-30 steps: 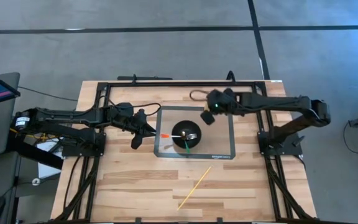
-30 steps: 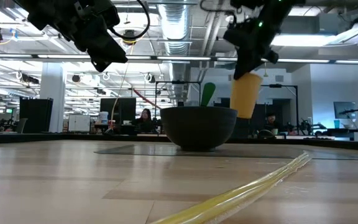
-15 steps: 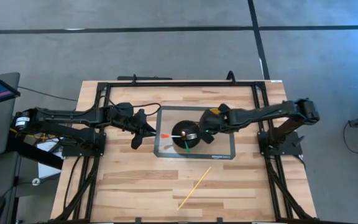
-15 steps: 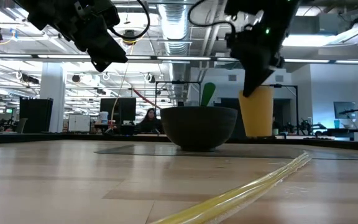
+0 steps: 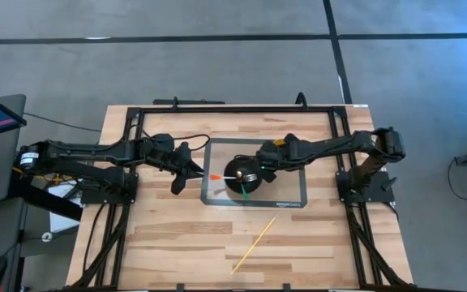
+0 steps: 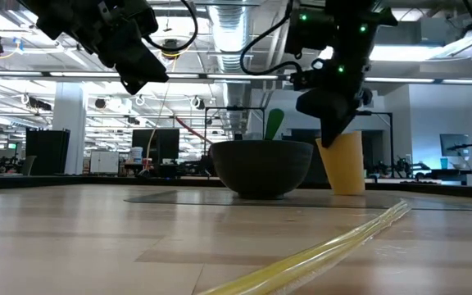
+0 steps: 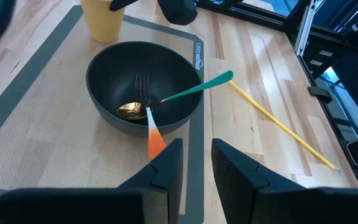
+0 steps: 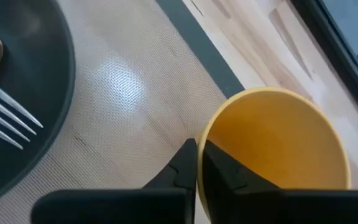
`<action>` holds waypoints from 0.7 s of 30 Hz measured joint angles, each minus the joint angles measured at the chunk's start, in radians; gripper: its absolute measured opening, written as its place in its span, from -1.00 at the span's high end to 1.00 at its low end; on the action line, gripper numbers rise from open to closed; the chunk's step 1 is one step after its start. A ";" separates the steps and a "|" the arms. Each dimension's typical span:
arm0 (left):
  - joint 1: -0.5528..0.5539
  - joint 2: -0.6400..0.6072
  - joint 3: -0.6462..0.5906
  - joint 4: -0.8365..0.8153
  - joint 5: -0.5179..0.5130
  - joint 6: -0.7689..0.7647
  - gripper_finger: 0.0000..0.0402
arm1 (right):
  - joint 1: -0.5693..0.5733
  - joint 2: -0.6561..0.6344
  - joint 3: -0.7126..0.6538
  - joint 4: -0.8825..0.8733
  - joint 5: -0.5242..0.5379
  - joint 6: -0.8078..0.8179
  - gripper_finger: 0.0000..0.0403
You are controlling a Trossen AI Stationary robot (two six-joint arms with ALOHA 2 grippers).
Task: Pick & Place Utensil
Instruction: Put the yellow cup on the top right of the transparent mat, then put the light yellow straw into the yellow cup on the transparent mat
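A dark bowl (image 5: 242, 173) (image 7: 143, 84) stands on a grey mat (image 5: 295, 195). In it lie a fork with an orange handle (image 7: 153, 134) and a gold spoon with a teal handle (image 7: 194, 91); both handles lean out over the rim. My right gripper (image 6: 331, 138) (image 8: 197, 163) is shut on a yellow cup (image 6: 342, 164) (image 8: 277, 149) just right of the bowl. The cup is tilted, with its base down at the mat. My left gripper (image 5: 186, 169) (image 7: 197, 168) hovers open above the mat's left edge, near the orange handle. My right gripper pinches the yellow cup's rim (image 8: 211, 134), one finger inside the cup and one outside, coming from above. The cup hangs tilted below the fingers (image 6: 328, 131), and its base (image 6: 351, 192) is at the level of the mat; whether it rests there cannot be told.
A long yellow stick (image 5: 254, 243) (image 6: 326, 250) lies slanted on the bare wood near the table's near edge. A black frame (image 5: 233, 107) runs along the far edge and both sides. Bare wood lies open left and right of the stick.
My right gripper has carried the yellow cup from the far side of the mat toward the bowl and down. The cup, held high at first, now sits low beside the bowl at mat level, tilted the other way. My left arm has kept still.
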 joint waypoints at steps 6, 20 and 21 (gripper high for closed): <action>0.000 0.000 0.000 0.002 0.000 0.000 0.58 | -0.001 -0.024 -0.002 -0.033 -0.020 0.076 0.82; 0.000 0.000 0.000 0.004 0.000 0.000 0.58 | 0.008 -0.036 -0.002 -0.093 -0.097 0.070 0.55; 0.000 0.000 0.000 0.004 0.000 0.000 0.58 | 0.009 -0.041 -0.002 -0.100 -0.100 0.069 0.54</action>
